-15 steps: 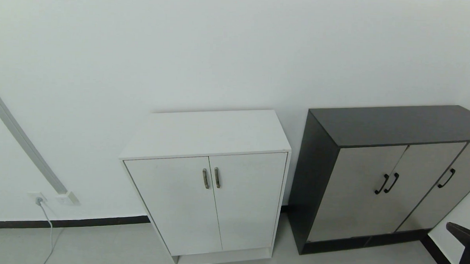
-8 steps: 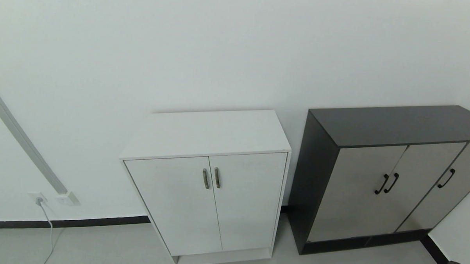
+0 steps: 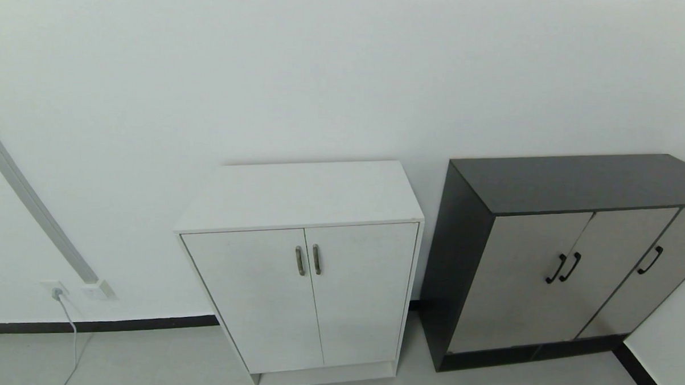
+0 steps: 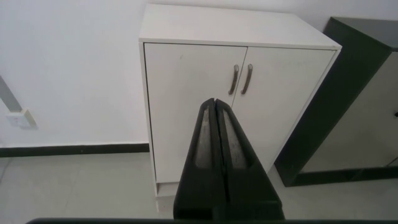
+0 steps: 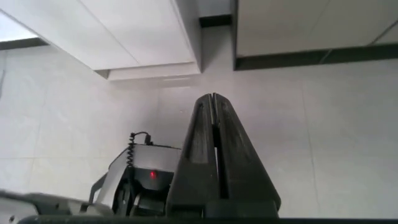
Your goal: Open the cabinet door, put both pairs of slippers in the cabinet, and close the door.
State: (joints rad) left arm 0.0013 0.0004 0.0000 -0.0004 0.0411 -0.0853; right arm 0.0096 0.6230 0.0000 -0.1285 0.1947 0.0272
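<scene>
The white cabinet (image 3: 300, 259) stands against the wall with both doors shut and two grey handles (image 3: 308, 259) side by side at the middle. The left wrist view faces the white cabinet (image 4: 233, 93) from a distance; my left gripper (image 4: 214, 101) is shut with nothing in it, pointing at the doors. My right gripper (image 5: 213, 96) is shut and empty, hanging low over the floor tiles in front of the base of the white cabinet (image 5: 143, 43).
A dark cabinet (image 3: 562, 251) with grey doors and black handles stands right of the white one, a narrow gap between them. A wall socket with a plugged cable (image 3: 60, 294) is low on the left wall. Open floor (image 3: 143, 362) lies in front.
The right arm, seen at the head view's lower right edge a second ago, has dropped out of that view. The cabinets have not changed.
</scene>
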